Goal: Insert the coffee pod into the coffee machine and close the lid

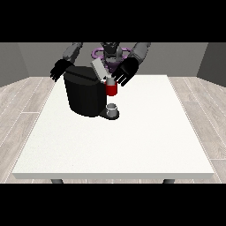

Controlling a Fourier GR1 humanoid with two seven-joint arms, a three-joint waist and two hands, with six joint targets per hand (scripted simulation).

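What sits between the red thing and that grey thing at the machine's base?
In the front view, nothing: a bare gap separates the red thing from the grey thing below.

White table [132,145] fills most of the view, wood-look floor around it. Black coffee machine [84,92] sits on the table's far left part, its grey lid [99,69] tilted up, open. Red thing at the machine [111,89] hangs at its front, right side. Below it, a grey thing [113,109] stands on the machine's base. Hand at the view's right [124,73] hovers just above the red thing, fingers spread. Hand at the view's left [59,69] is behind the machine's top left corner, fingers relaxed, holding nothing.
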